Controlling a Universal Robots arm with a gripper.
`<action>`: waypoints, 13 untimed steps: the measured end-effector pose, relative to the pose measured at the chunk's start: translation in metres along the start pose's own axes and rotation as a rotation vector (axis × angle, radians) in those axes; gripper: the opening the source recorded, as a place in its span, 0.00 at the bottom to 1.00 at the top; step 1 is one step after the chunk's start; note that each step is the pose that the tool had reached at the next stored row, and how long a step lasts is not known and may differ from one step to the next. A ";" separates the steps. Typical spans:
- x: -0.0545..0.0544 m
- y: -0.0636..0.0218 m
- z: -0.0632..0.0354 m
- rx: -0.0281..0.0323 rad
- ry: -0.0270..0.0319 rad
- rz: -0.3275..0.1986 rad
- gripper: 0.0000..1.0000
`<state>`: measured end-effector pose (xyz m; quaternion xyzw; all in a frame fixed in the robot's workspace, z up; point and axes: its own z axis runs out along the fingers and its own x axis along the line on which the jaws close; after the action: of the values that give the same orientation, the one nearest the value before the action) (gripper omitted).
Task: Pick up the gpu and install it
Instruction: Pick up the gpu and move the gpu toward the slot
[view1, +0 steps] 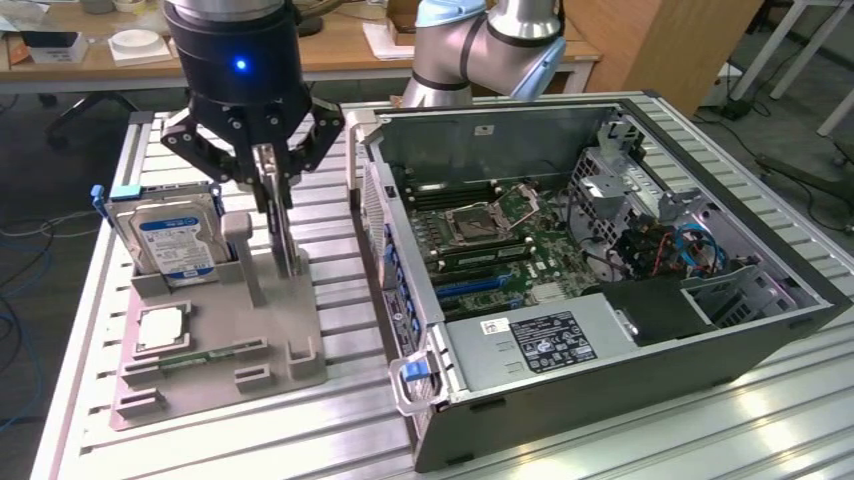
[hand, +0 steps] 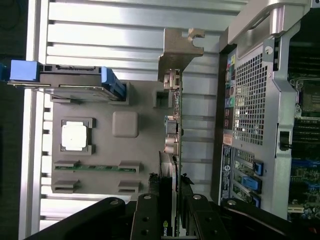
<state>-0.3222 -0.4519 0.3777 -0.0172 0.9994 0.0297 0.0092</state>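
The gripper (view1: 271, 178) is hanging over the grey holder (view1: 274, 345) on the surface (view1: 334, 430), its fingers (hand: 145, 220) clamping the top edge of the gpu (view1: 283, 235). The card is held on edge, slim and dark, its silver bracket (hand: 181, 50) at one end, and is lifted clear above the holder, so the pick-up is already done. Beyond, the open computer case (view1: 747, 330) is lying on its side, its slots apparently free; installing is not yet done

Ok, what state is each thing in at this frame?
gpu: held in the gripper above the grey holder
tool: closed on the gpu
hard drive: upright in the holder
processor chip: lying flat
memory stick: on its long edge in the holder
computer case: on its side, open
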 end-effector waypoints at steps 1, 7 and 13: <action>0.000 0.0001 -0.0013 0.0001 0.0000 0.000 0.26; 0.000 0.0005 -0.0082 0.0000 -0.0001 0.000 0.26; 0.000 0.0010 -0.0166 0.0000 0.0000 0.000 0.26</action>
<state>-0.3223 -0.4519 0.3943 -0.0173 0.9994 0.0297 0.0092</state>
